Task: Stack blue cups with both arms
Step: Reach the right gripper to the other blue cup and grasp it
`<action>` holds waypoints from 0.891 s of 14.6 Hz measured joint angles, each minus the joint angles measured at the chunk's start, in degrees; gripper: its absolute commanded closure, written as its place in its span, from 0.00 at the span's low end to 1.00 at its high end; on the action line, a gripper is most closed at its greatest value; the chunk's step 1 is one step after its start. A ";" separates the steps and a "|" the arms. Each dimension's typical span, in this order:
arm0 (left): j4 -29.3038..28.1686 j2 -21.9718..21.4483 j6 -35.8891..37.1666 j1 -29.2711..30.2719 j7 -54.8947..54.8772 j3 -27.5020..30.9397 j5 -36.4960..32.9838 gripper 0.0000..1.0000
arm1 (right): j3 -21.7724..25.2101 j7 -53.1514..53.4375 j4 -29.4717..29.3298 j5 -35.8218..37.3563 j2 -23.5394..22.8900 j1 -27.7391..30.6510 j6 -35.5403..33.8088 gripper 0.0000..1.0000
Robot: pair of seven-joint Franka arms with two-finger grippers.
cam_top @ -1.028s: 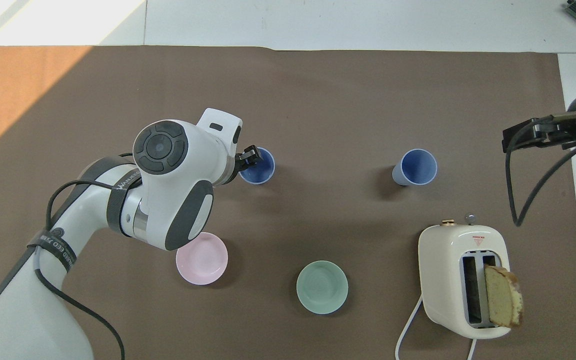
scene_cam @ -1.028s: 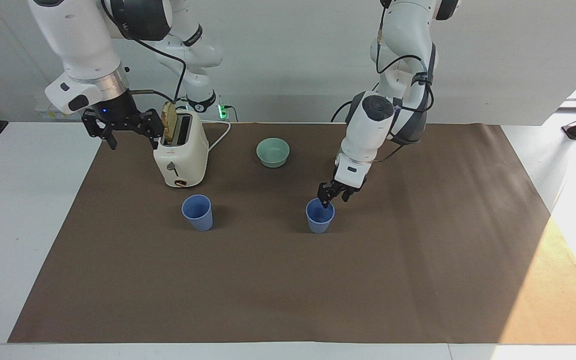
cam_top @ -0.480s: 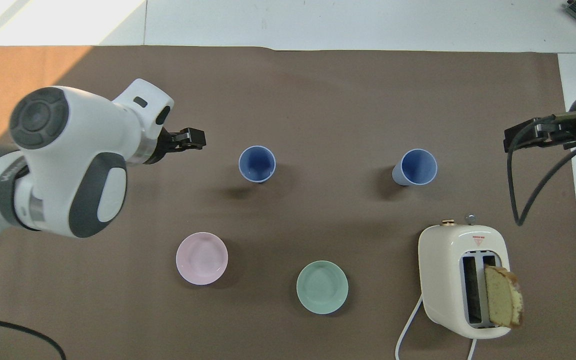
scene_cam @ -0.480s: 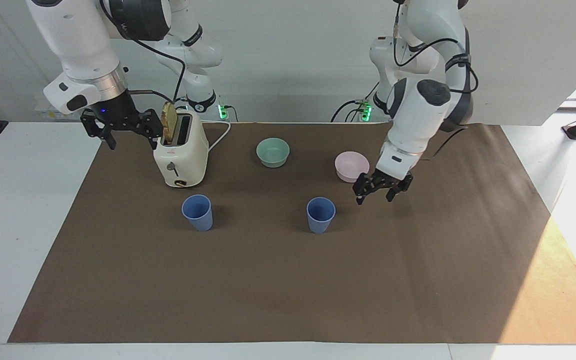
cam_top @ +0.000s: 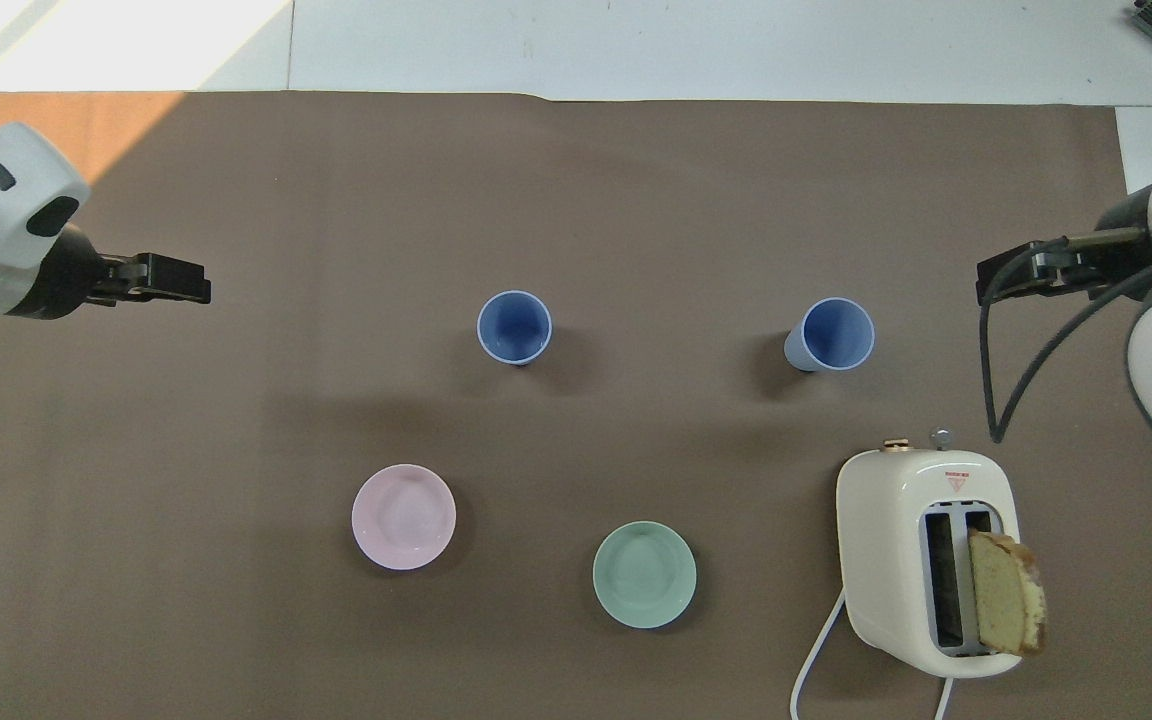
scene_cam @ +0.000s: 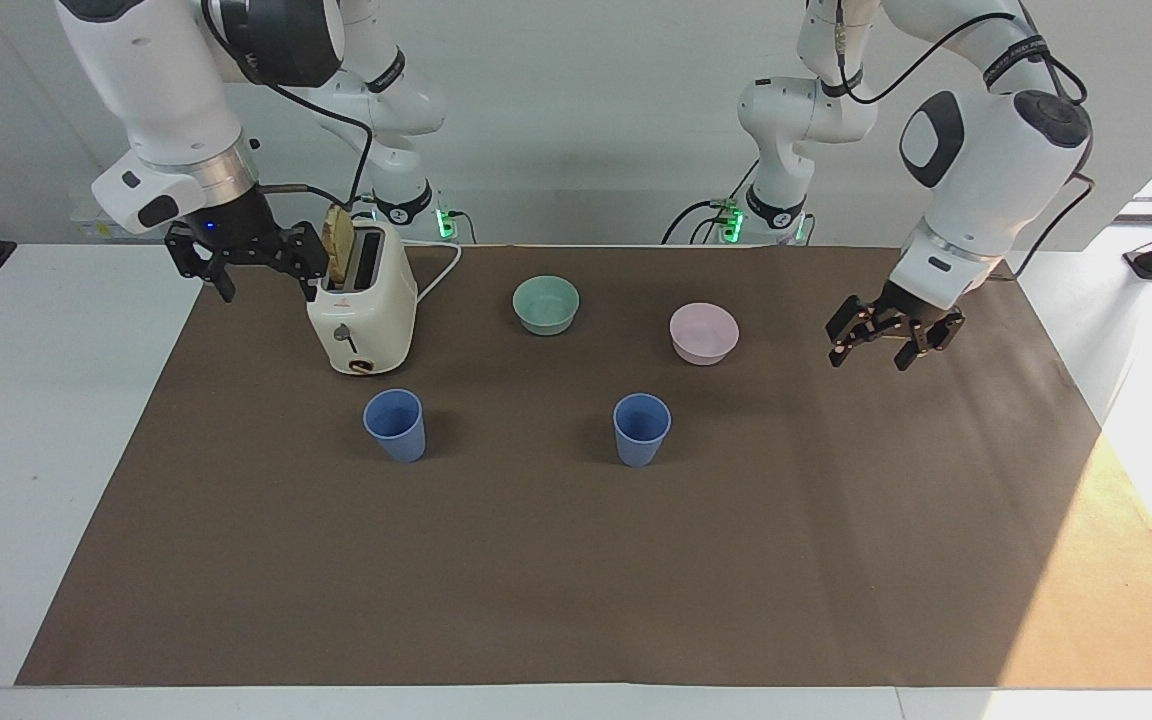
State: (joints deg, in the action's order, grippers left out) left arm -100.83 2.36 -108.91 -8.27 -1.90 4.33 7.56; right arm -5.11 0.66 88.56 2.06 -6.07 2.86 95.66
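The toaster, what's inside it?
A slice of bread stands in one slot of the toaster, its top half poking out; the lower half is hidden inside. The other slot looks empty, though its bottom cannot be seen.

Two blue cups [scene_cam: 395, 424] [scene_cam: 641, 428] stand upright and well apart on the table [scene_cam: 576, 560]. The left gripper [scene_cam: 881, 343] hangs jaws apart over the table near the pink bowl [scene_cam: 704, 332]. The right gripper [scene_cam: 261, 272] hangs jaws apart beside the toaster [scene_cam: 361, 310].

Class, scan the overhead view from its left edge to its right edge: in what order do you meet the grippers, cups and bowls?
left gripper → pink bowl → first blue cup → teal bowl → second blue cup → right gripper
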 measured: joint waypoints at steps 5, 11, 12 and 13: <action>6.25 -0.06 8.62 3.22 -5.24 0.01 -1.69 0.00 | -0.10 0.30 13.72 -0.75 -1.85 -0.30 16.23 0.00; 12.33 -0.03 17.39 4.79 -6.22 0.08 -2.02 0.00 | -0.33 0.40 19.83 -0.78 -4.65 -0.51 22.91 0.00; 13.00 -0.03 18.84 5.01 -6.22 0.10 -2.06 0.00 | -0.33 0.40 20.37 -0.79 -4.72 -0.51 23.06 0.00; 13.34 -0.02 19.81 5.23 -6.22 0.15 -2.08 0.00 | -0.33 0.40 20.92 -0.80 -4.91 -0.51 23.56 0.00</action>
State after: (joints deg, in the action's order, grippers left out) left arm -87.49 2.34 -89.10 -3.04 -8.12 4.48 5.48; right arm -5.44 1.07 109.47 1.26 -10.98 2.35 119.22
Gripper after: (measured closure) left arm 0.000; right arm 0.000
